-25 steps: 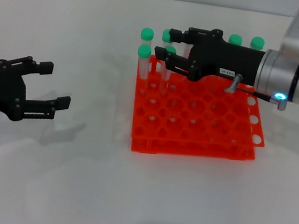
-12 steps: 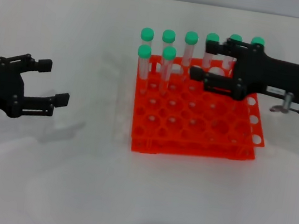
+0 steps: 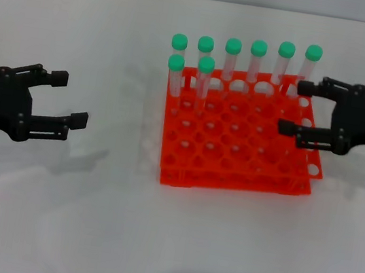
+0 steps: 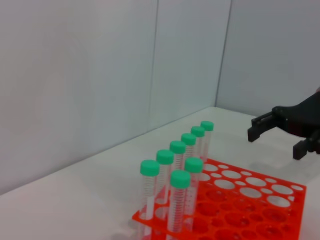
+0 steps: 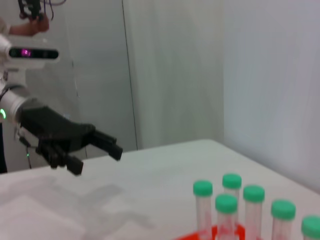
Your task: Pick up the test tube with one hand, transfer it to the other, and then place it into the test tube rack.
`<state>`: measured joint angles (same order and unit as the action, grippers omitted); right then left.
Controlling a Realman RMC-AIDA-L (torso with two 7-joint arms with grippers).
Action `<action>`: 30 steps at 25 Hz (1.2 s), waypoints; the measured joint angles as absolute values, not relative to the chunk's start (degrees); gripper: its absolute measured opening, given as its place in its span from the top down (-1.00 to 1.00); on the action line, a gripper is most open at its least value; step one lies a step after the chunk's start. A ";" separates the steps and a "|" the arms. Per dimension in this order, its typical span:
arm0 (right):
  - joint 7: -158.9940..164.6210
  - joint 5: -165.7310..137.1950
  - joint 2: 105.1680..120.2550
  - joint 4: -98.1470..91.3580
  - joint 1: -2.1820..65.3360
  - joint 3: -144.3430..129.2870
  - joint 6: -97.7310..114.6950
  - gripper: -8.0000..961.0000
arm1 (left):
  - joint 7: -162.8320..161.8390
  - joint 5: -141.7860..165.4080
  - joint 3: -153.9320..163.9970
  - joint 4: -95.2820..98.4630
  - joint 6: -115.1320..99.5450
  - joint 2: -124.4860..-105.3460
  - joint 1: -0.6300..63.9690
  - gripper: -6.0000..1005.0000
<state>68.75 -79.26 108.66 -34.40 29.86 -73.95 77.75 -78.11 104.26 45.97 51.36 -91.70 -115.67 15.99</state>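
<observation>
The orange test tube rack (image 3: 234,159) stands mid-table with several green-capped test tubes upright in it. Most fill the back row. Two stand in the second row, one of them the test tube (image 3: 205,78) beside the left corner tube (image 3: 174,75). My right gripper (image 3: 295,108) hovers open and empty at the rack's right edge, clear of the tubes. Well to the left of the rack, my left gripper (image 3: 70,99) is open and empty above the table. The left wrist view shows the rack (image 4: 250,217), the tubes (image 4: 180,197) and the right gripper (image 4: 275,142).
The white table (image 3: 153,242) stretches around the rack, with a pale wall behind it. In the right wrist view the left gripper (image 5: 97,161) appears far off beyond the tube caps (image 5: 226,202). A person's hand shows in that view's far corner.
My right gripper has drawn back to the right, from over the rack's rear tubes to its right edge, empty. The tubes it covered now show. The left gripper has barely shifted.
</observation>
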 joint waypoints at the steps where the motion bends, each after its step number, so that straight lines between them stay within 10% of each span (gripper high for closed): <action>1: 68.85 -80.78 108.62 -34.22 29.83 -73.05 78.20 -0.78 | -78.12 104.27 45.97 50.90 -92.06 -115.48 16.26 -0.77; 30: 69.27 -89.07 107.73 -31.88 29.61 -70.83 81.08 -0.76 | -79.44 108.82 46.04 43.53 -96.76 -112.41 22.92 -0.77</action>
<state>69.27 -89.07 107.73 -31.88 29.61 -70.83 81.08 -79.44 108.82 46.04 43.53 -96.76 -112.41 22.92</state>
